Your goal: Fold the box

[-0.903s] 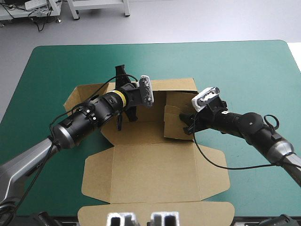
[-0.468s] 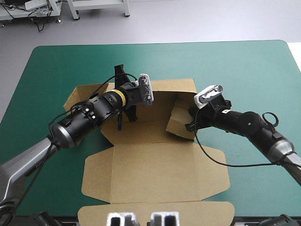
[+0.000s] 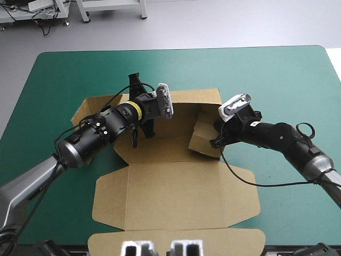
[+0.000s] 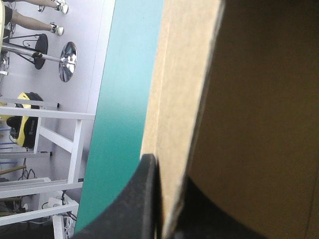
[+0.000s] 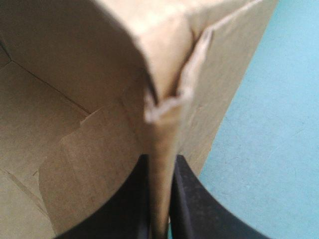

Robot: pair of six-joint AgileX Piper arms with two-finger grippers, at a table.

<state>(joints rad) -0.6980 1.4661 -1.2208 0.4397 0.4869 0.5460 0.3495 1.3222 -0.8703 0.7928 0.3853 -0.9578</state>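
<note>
Standing half-formed near the middle of the teal-green cover [image 3: 277,74], the brown box [image 3: 160,152] had its far wall [image 3: 192,109] raised while its lid panel [image 3: 170,186] lay flat toward the near edge, side flaps spread out on the table.

The left gripper [image 4: 167,172] was pinched all but shut on the top edge of that far wall, one black finger on the outer face toward the cover and the other on the inner face. That grip appeared meant to brace the wall upright so the sheet would not slump or slide while the other arm worked.

The right gripper [image 5: 160,162] was likewise clamped on board: the right side wall [image 3: 205,136], which leaned inward over the box floor rather than standing square. In the right wrist view the sheet between its fingers looked doubled over, with a crumpled crease at the corner just ahead of the fingertips, the box's interior on one side and bare cover on the other. Holding at the fold probably gave that arm control of the hinge line, so the wall could be swung and tucked against the far wall.

By my reading the fold was partway done: the right wall was not yet seated, and the left wall appeared to stand splayed outward.
</note>
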